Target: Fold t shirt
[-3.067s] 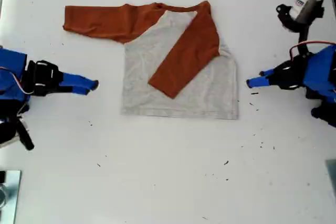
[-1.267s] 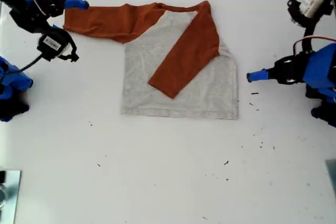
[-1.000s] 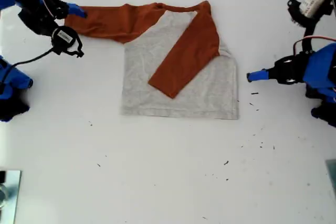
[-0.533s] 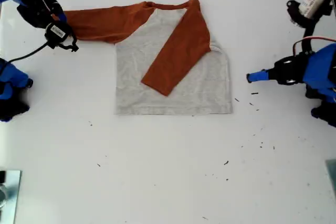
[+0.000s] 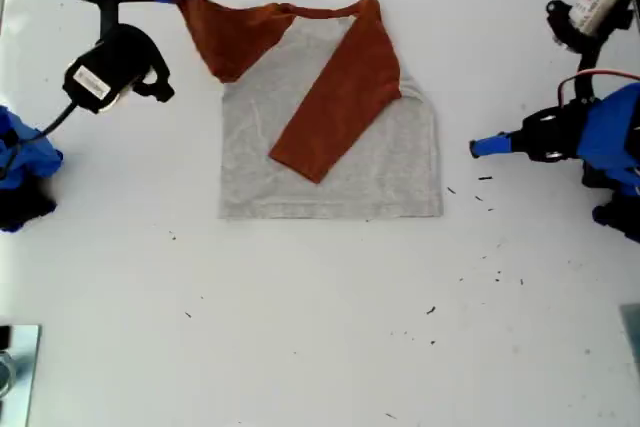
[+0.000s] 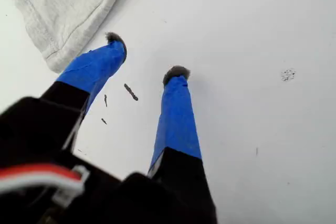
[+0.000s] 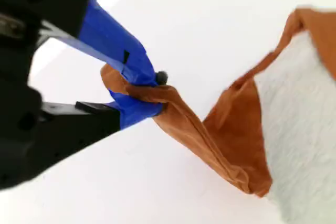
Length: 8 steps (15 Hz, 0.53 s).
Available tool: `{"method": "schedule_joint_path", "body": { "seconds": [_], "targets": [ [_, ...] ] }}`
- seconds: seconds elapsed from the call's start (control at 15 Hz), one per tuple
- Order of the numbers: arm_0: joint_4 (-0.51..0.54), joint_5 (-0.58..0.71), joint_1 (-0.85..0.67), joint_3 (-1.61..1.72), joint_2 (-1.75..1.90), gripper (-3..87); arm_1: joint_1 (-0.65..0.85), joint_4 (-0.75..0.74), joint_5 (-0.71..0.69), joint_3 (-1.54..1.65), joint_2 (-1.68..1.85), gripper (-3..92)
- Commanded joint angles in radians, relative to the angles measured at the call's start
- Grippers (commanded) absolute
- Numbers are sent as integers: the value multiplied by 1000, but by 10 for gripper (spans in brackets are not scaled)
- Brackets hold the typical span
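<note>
Shirt (image 5: 330, 147) lies flat on the table (image 5: 320, 347), upper middle of the exterior view, grey body square, one orange sleeve (image 5: 340, 97) already folded diagonally across the chest.

My second gripper (image 7: 149, 95) is clamped on the cuff end of the other sleeve (image 7: 210, 135) — fabric bunched between the blue jaws, lifted clear of the table at the exterior view's top left. The sleeve hangs in a taut drape from the jaws down to the shoulder, which rests on the table. Holding it raised lets the sleeve travel over the body without dragging the shirt.

My first gripper (image 6: 144, 56) sits low over the table at the exterior view's right, jaws parted, nothing between them. The hem corner (image 6: 58, 59) of the grey body lies just beside one fingertip (image 6: 115, 39), not touching. Judgement: it waits there to pin or take the hem once the sleeve is laid.

Next step, as I judge it — carry the cuff across the chest and release it over the first sleeve
</note>
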Motion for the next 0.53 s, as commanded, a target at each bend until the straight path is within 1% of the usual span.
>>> {"method": "schedule_joint_path", "body": {
  "seconds": [0.0,0.13,0.2,0.27,0.33,0.4,0.47],
  "targets": [
    [8,-14,166,-316,-167,-2,-2,-8,6,52,9,178],
    [-20,38,344,-549,-431,4,-2,-8,6,52,9,178],
    [-20,69,422,-689,-571,123,-2,-8,8,52,9,178],
    [-6,72,482,-778,-655,260,-2,-8,8,52,9,178],
    [-18,95,529,-772,-657,312,-2,-8,8,52,9,178],
    [-6,129,575,-761,-635,316,-2,-8,8,52,9,178],
    [29,137,612,-742,-598,318,-3,-8,8,52,9,178]
  ]
}}
